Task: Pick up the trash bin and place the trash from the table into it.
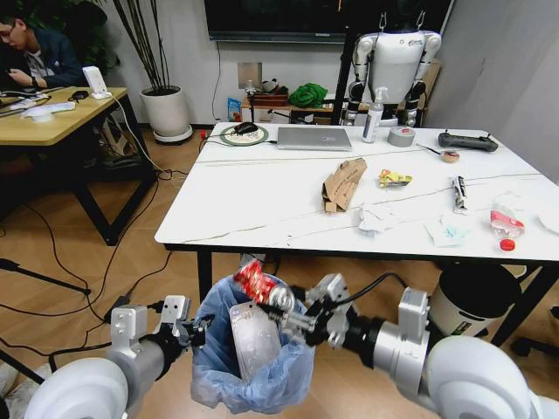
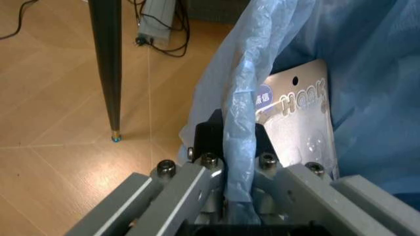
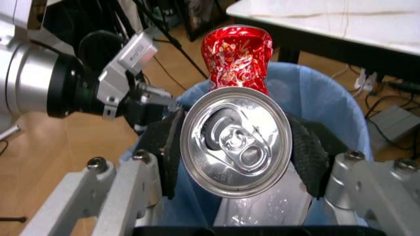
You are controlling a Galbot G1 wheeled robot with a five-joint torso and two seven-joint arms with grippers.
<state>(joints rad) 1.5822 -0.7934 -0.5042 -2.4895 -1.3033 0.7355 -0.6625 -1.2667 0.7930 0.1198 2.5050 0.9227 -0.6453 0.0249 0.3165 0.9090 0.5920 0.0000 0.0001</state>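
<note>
The trash bin hangs in front of the worktop, below its near edge, lined with a crinkly blue bag. The left claw has it by the rim — in the left wrist view its fingers are closed on a fold of the blue bag, with a flat clear plastic package standing inside the bin just beyond. The right claw reaches over the bin's mouth, clamped on a crushed red can; its black pads press the can's sides and the silver top faces the wrist camera. On the worktop lie more bits — a brown cardboard piece, a yellow wrapper, crumpled tissues, and a red-labelled crushed bottle near the right edge.
</note>
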